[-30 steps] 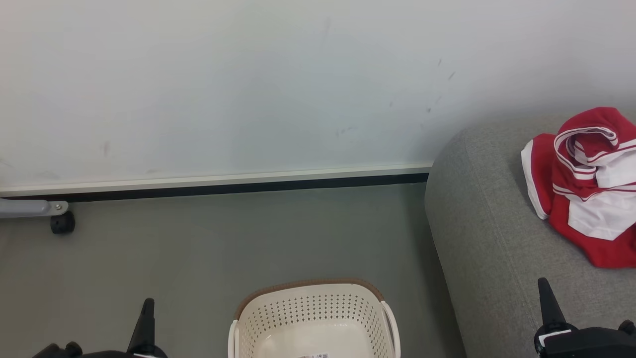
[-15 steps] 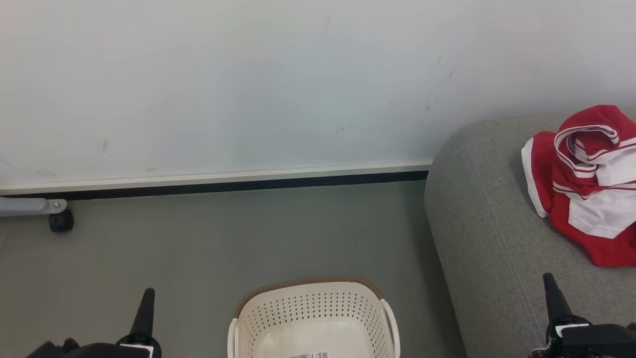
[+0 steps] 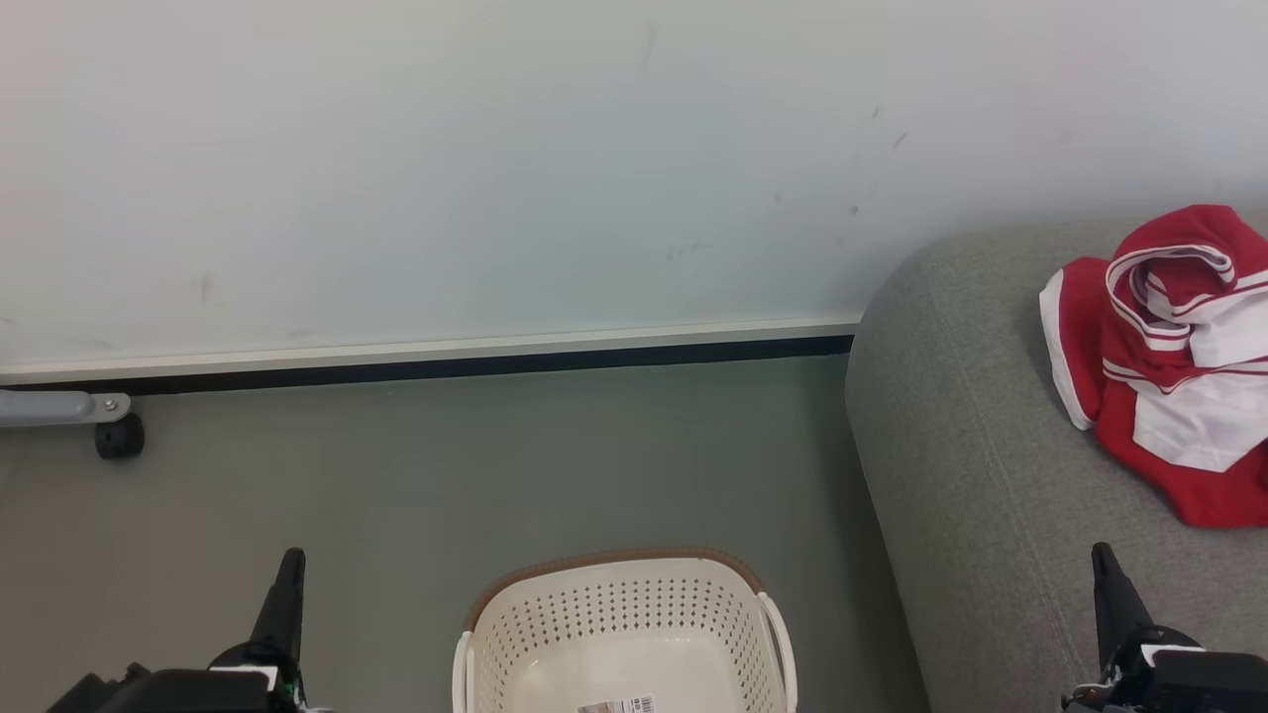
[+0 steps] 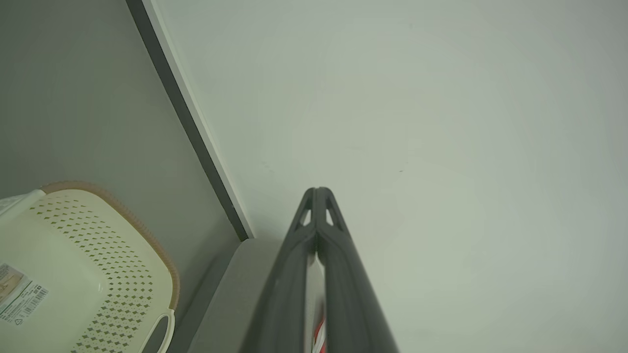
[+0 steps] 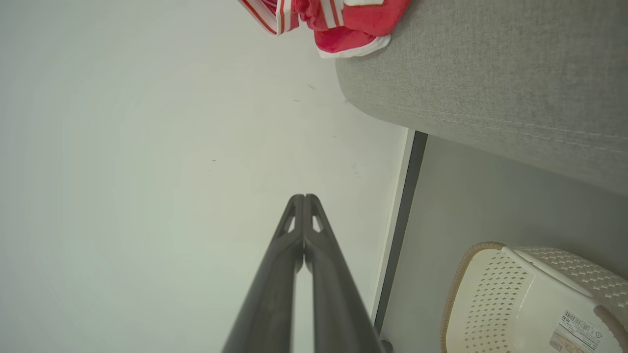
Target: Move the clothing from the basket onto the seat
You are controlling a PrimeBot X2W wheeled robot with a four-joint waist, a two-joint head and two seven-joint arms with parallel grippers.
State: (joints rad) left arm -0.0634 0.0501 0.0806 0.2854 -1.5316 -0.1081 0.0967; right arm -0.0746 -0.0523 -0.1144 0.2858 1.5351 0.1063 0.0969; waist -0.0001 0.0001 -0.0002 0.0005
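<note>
The red clothing (image 3: 1169,366) with white panels and striped edging lies crumpled on the grey seat (image 3: 981,475) at the right, also seen as clothing (image 5: 338,24) on the seat (image 5: 490,73) in the right wrist view. The cream perforated basket (image 3: 624,604) stands on the floor at bottom centre, with only a label on its bottom; basket (image 4: 98,274) and basket (image 5: 495,294) show the same. My left gripper (image 3: 289,566) is shut at lower left of the basket, fingers (image 4: 318,196) pressed together. My right gripper (image 3: 1102,560) is shut over the seat's front, fingers (image 5: 303,201) together.
A white wall (image 3: 446,168) with a dark baseboard (image 3: 446,371) runs behind the grey floor (image 3: 446,475). A grey leg with a black caster (image 3: 119,436) stands at the far left by the wall.
The head camera has shifted slightly, so the scene sits a little higher. Both grippers stay shut low in view; the clothing and basket have not moved.
</note>
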